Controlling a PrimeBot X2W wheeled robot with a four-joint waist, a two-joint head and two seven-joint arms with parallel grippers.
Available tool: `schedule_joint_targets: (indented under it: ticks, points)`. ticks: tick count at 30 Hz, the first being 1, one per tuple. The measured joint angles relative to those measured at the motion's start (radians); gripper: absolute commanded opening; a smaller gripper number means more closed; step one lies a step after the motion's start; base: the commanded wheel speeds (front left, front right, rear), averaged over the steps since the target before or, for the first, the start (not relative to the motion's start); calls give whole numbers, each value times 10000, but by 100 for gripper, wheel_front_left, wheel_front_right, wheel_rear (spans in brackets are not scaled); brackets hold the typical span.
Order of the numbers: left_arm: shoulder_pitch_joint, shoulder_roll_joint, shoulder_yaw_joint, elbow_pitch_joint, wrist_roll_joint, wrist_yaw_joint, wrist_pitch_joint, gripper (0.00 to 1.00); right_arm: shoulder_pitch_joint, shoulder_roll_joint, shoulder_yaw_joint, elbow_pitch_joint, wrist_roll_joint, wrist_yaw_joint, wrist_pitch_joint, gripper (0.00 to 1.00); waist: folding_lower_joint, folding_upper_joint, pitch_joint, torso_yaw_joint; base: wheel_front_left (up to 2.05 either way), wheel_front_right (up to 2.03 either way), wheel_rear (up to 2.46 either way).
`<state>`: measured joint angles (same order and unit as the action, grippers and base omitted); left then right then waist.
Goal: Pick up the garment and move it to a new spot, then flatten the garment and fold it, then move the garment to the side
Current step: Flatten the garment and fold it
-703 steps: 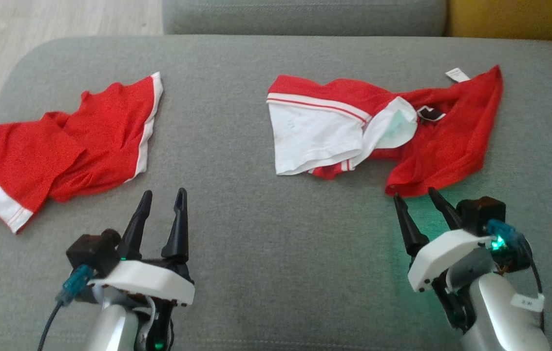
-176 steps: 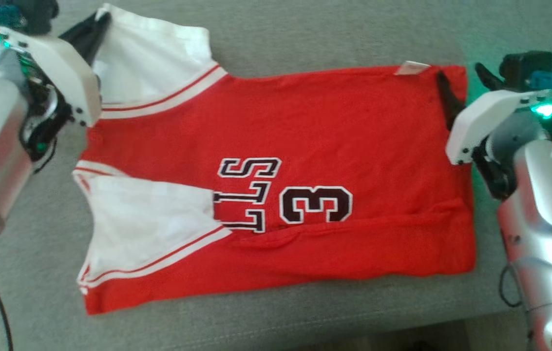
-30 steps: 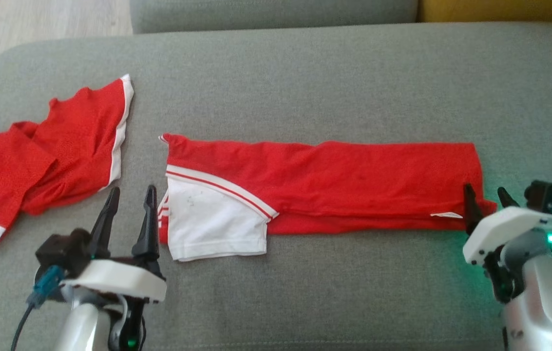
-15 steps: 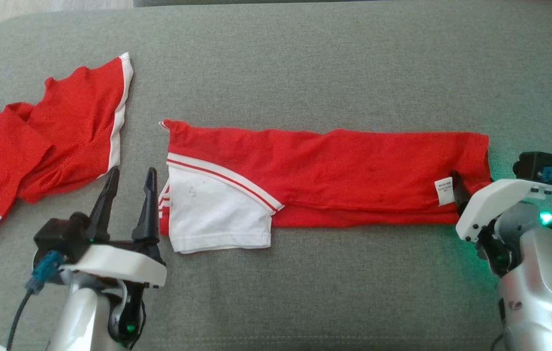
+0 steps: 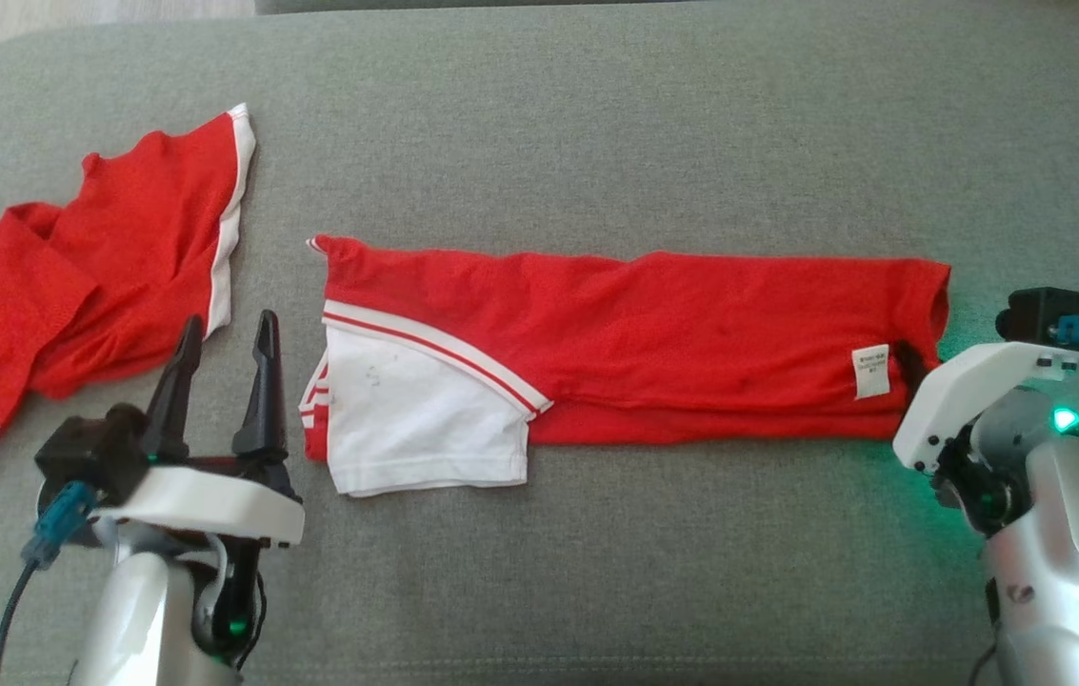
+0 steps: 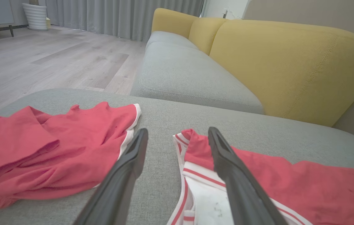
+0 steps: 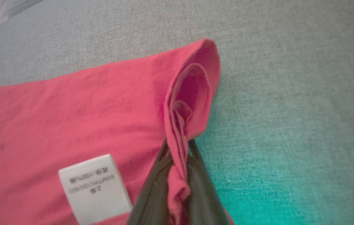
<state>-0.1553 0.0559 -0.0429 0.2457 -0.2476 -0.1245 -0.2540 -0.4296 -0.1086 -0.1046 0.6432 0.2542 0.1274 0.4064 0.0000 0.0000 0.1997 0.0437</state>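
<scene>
You have the garment [image 5: 634,348] lying as a long, folded red band across the grey sofa cushion [image 5: 596,124]. Its white sleeve panel [image 5: 415,429] is at its left end and a white care label [image 5: 870,370] sits near its right end. Your right gripper [image 5: 910,367] is at the garment's right end, just beside the label. Its fingers [image 7: 152,190] are drawn together and clamped on a bunched fold of the red hem, and the right wrist view confirms cloth pinched between them. Your left gripper [image 5: 220,333] stands just off the garment's left end, near the white panel, with its fingers apart and holding nothing. It does not touch the striped edge. A second red piece with white trim [image 5: 91,257] lies crumpled beyond the garment's left end, apart from it. The left gripper stands between the two. A green glow falls on the cushion beside the garment's right end.
</scene>
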Motion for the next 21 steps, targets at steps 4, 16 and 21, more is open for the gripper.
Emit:
schedule_joint_targets:
  ticks: [4, 16, 21]
  points:
    - [0, -6, 54, -31, 79, 0, 0, 100, 3, -125, -205, 46, -550, 12, -234, 0, 0, 0, -37, -22, 0, 0, 0]
    - [32, -54, 42, 38, 84, 0, 0, 100, -35, -667, -3057, 10, -4807, 17, -1467, 0, 0, 0, -550, -50, 0, 0, 0]
    - [146, -84, 29, 79, 79, -2, 0, 100, -128, 81, -3045, 29, -5183, 15, -1611, 0, 0, 0, -884, -49, 0, 0, 0]
